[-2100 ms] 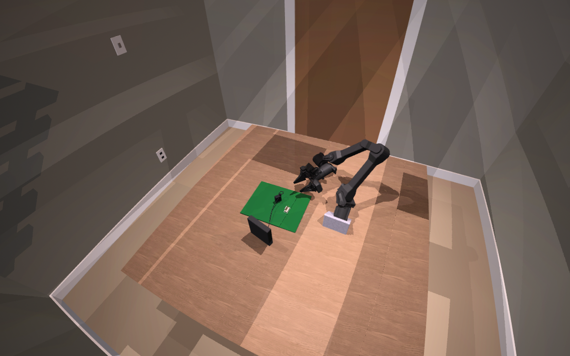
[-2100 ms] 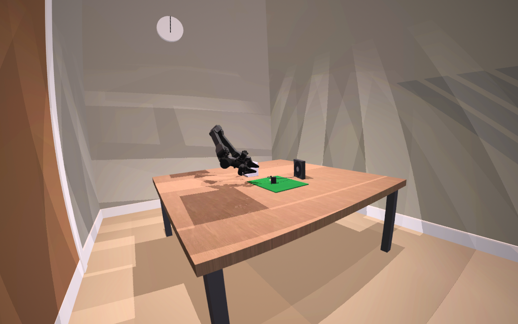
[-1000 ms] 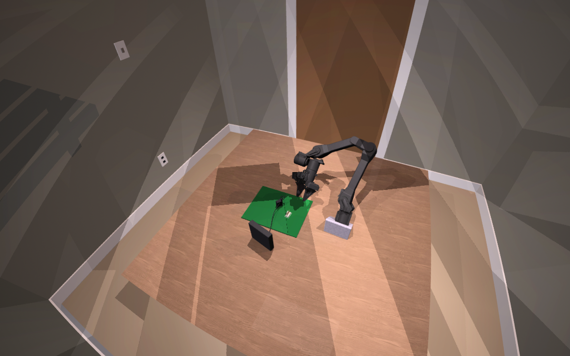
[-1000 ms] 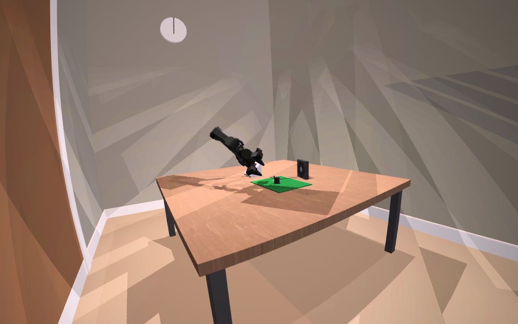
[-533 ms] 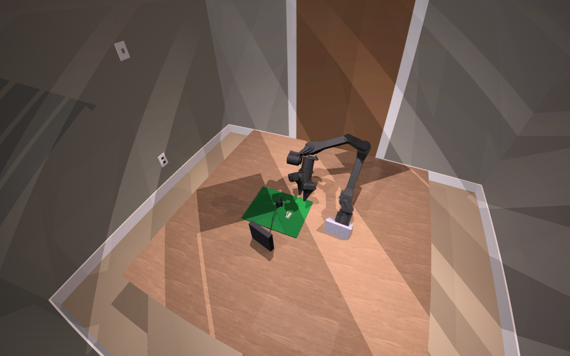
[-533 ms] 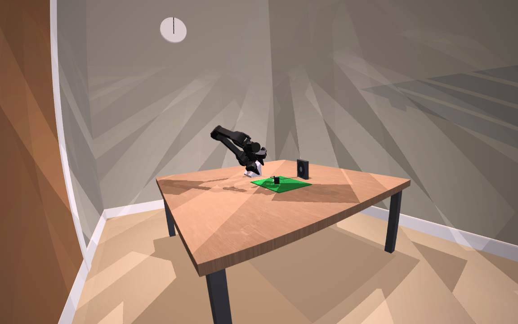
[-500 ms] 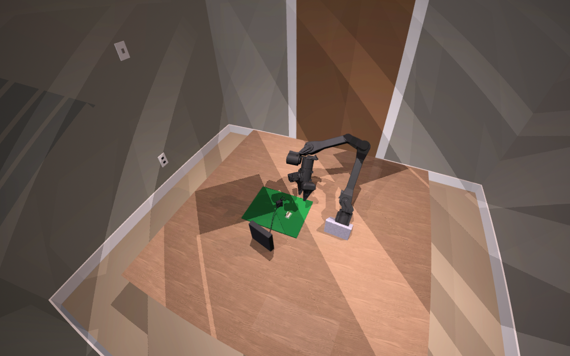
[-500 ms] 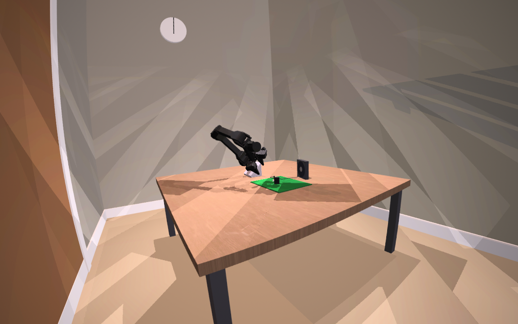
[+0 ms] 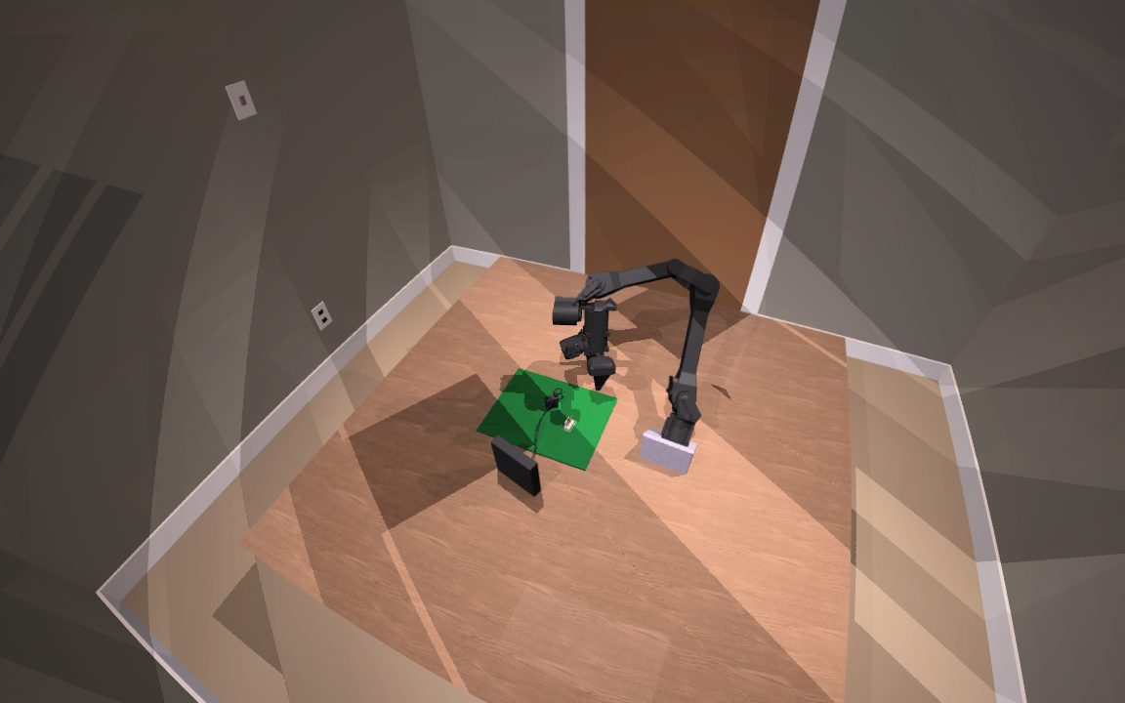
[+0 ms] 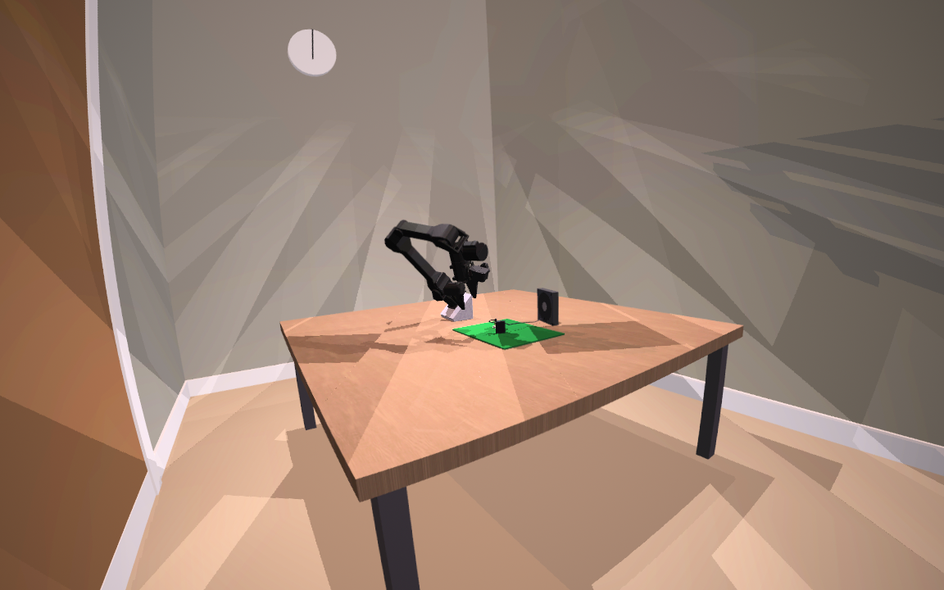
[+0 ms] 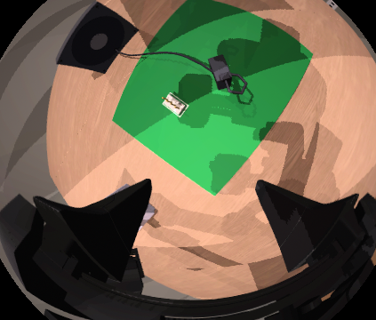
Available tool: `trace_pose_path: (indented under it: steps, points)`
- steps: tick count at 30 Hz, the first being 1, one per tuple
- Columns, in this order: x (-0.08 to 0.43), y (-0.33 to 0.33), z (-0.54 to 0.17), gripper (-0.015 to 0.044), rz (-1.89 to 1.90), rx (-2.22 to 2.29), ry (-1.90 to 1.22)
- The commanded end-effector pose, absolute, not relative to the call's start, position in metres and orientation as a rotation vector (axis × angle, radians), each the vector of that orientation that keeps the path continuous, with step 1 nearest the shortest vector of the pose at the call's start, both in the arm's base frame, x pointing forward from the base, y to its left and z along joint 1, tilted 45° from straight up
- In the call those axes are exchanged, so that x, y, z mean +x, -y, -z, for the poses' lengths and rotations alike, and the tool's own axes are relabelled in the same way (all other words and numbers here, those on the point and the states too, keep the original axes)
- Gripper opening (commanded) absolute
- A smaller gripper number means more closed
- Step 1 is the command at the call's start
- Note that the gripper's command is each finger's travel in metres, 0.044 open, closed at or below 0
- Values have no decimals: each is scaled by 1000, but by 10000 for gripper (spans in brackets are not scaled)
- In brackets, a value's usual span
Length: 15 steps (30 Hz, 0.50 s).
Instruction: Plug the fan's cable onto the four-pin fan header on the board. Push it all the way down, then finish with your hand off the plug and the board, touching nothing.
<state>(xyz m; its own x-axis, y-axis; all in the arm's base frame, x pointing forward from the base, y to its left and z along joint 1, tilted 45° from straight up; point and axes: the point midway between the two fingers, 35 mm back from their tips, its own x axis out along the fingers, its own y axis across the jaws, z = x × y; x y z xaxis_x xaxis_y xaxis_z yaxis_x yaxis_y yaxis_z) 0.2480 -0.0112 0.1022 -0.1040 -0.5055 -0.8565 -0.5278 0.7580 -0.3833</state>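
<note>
The fan [image 9: 516,467] [image 10: 547,306] [image 11: 85,42] is stood upright near the board [image 9: 584,458] [image 10: 527,339] [image 11: 188,151], probably so that the cable [image 9: 537,428] [image 11: 165,53] can reach. The header [image 9: 570,425] [image 11: 175,104] is left uncovered. Beside it, the plug [image 9: 552,401] [image 10: 500,327] [image 11: 220,72] is seen over the board. The gripper [image 9: 599,383] [image 10: 473,293] [image 11: 205,185] is spread, nothing pinched, presumably for grasping.

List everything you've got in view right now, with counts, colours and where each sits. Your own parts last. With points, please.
Circuit board [image 9: 507,418] [image 10: 527,338] [image 11: 188,147]: one, green, on the table
Pin header [image 9: 568,424] [image 11: 175,105]: one, white, on the board
Cable plug [image 9: 552,401] [image 10: 500,327] [image 11: 220,72]: one, black, over the board, off the header
Fan [image 9: 515,466] [image 10: 547,306] [image 11: 99,41]: one, black, upright beside the board
Table [image 9: 637,568] [image 10: 446,396] [image 11: 85,147]: one, wood-brown, under everything
Wall clock [image 10: 311,52]: one, white
Door [image 9: 688,131] [image 10: 13,183]: one, brown
Arm [image 9: 695,336] [image 10: 416,260]: one, black, on a pale block
Gripper [image 11: 205,185]: one, black, open
</note>
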Motion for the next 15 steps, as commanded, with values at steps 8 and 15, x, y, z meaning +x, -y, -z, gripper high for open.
trace_pose_path:
  steps: [8, 15]
  points:
    - [266, -7, -124, 440, 192, -1011, -1674]
    - [262, -4, -120, 440, 161, -989, -1694]
